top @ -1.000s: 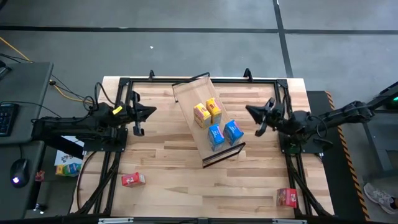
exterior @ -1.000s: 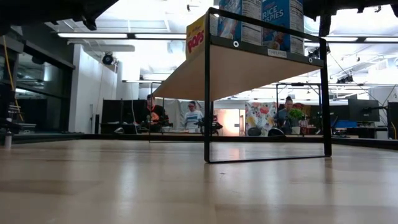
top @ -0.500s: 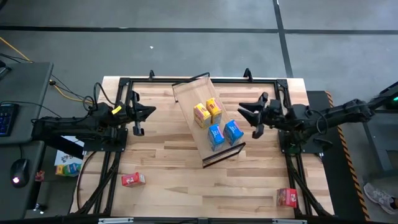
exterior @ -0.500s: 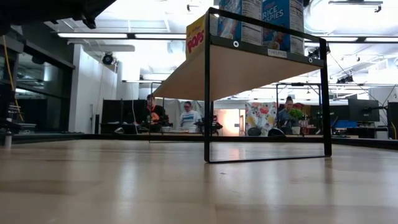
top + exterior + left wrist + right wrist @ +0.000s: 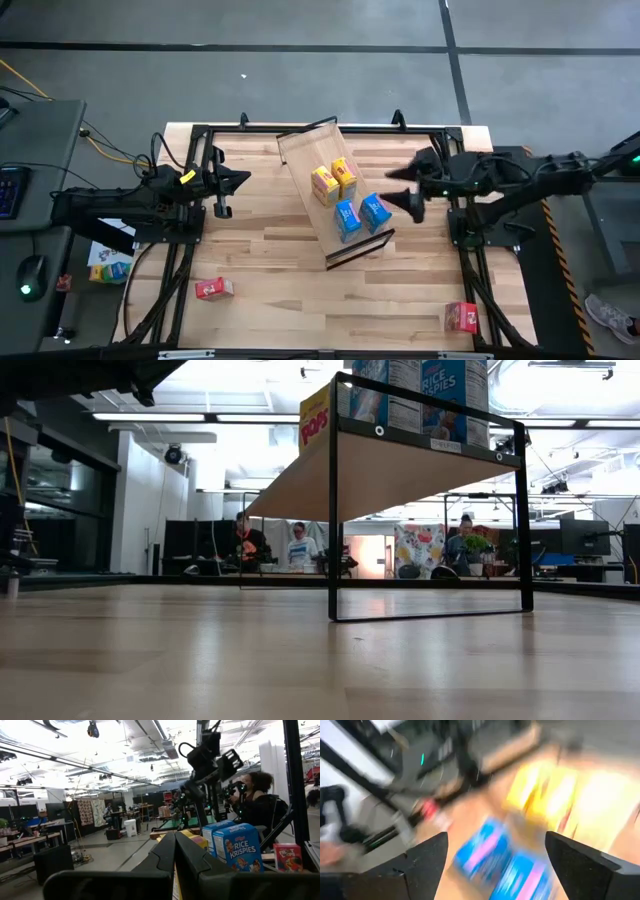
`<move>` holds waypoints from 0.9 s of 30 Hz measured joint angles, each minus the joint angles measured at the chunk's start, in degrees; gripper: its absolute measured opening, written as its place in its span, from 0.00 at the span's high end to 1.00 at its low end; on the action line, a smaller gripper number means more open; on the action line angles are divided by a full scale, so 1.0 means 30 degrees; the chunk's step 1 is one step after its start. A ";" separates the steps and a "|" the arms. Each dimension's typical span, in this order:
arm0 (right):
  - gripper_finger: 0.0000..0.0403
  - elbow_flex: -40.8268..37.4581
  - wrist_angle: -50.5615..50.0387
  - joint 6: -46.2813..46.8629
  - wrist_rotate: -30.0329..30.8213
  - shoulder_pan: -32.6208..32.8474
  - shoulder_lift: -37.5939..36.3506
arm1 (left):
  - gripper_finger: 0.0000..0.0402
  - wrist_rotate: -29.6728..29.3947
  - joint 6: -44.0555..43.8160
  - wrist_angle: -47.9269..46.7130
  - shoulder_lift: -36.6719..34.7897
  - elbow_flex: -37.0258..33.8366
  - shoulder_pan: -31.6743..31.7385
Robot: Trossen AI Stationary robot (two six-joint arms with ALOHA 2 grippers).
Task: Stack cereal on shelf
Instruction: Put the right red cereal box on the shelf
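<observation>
The shelf (image 5: 322, 160) stands slantwise at mid-table on its dark frame. On its board stand two yellow cereal boxes (image 5: 334, 181) and two blue ones (image 5: 361, 215); the low view shows them on top (image 5: 450, 385). One red box (image 5: 213, 289) lies on the tabletop near the front left. Another red box (image 5: 461, 317) lies at the front right. My right gripper (image 5: 401, 191) hovers open just right of the blue boxes, which its blurred wrist view shows between the fingers' lines (image 5: 485, 852). My left gripper (image 5: 241, 181) waits shut left of the shelf.
Black frame rails (image 5: 300, 128) run along the table's far edge and down both sides. A small box (image 5: 108, 270) lies off the table at the left. People sit in the room beyond (image 5: 300, 548). Bare wood lies between the two red boxes.
My right gripper has opened wide. It has risen and tipped to point down at the boxes, rolling as it went, with its wrist drawing toward the far edge. The boxes and the shelf have not moved.
</observation>
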 joint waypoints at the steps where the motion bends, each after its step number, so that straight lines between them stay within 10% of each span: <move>1: 0.19 0.1022 -0.2070 0.2021 -0.1100 0.0000 0.0367 | 1.00 0.0000 0.0000 0.0000 0.0000 0.0000 0.0000; 7: 0.18 0.3668 -1.1309 1.4608 -0.2922 0.3141 0.2398 | 1.00 0.0000 -0.0003 0.0000 0.0000 0.0007 0.0003; 16: 0.18 0.2911 -1.2496 2.9858 -0.8031 1.0121 0.6072 | 1.00 0.0000 0.0012 0.0117 0.0000 0.0015 0.0007; 27: 0.18 0.2904 -1.2784 3.5117 -1.2957 1.2510 1.0347 | 1.00 0.0007 0.0509 0.0146 0.0000 0.0015 0.0007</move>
